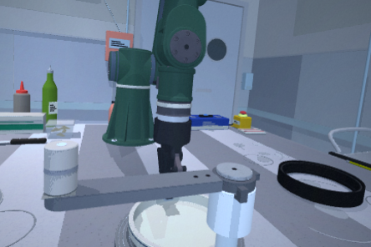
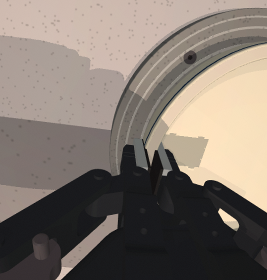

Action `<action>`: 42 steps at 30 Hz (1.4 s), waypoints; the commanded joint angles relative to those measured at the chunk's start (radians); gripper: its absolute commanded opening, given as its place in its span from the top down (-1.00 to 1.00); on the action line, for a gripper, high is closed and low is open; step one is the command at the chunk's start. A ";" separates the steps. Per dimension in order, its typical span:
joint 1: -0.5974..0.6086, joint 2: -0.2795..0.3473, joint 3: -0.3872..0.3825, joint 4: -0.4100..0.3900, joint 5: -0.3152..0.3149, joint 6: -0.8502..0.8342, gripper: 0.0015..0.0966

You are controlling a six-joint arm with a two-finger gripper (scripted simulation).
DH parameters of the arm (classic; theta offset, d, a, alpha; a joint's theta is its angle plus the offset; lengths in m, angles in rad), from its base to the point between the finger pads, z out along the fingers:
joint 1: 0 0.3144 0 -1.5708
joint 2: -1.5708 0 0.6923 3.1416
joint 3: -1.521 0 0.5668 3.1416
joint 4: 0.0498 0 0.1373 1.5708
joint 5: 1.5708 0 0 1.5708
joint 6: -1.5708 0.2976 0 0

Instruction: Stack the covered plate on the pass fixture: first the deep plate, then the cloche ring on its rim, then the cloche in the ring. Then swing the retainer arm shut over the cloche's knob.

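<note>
The deep plate (image 1: pixel 167 221) is partly hidden behind the retainer arm (image 1: pixel 138 188) and cut off by the lower edge of the side view. It is cream-white and sits inside the grey stepped fixture ring (image 2: pixel 139 86). The plate's rim (image 2: pixel 152 159) is pinched by my gripper (image 2: pixel 152 156) at its near edge, fingers closed on it. The retainer arm is a grey bar reaching from a pivot post (image 1: pixel 234 200) to a white post (image 1: pixel 61 167), crossing over the plate. The black cloche ring (image 1: pixel 321 182) lies flat on the table to the right. The cloche is out of sight.
Behind the work stands the green robot base (image 1: pixel 130 100), with a door and wall beyond. A red-capped bottle (image 1: pixel 21 101) and a green bottle (image 1: pixel 49 94) stand far left. A blue box (image 1: pixel 209 120) and a yellow button box (image 1: pixel 242 120) sit at the back.
</note>
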 commanded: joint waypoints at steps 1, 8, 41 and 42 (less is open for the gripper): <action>0.000 0.000 0.001 -0.001 0.000 0.000 0.77; 0.000 0.000 0.000 -0.001 0.000 0.000 0.47; 0.000 -0.074 0.032 0.104 0.000 0.000 0.44; 0.000 -0.082 0.036 0.115 0.000 0.000 0.44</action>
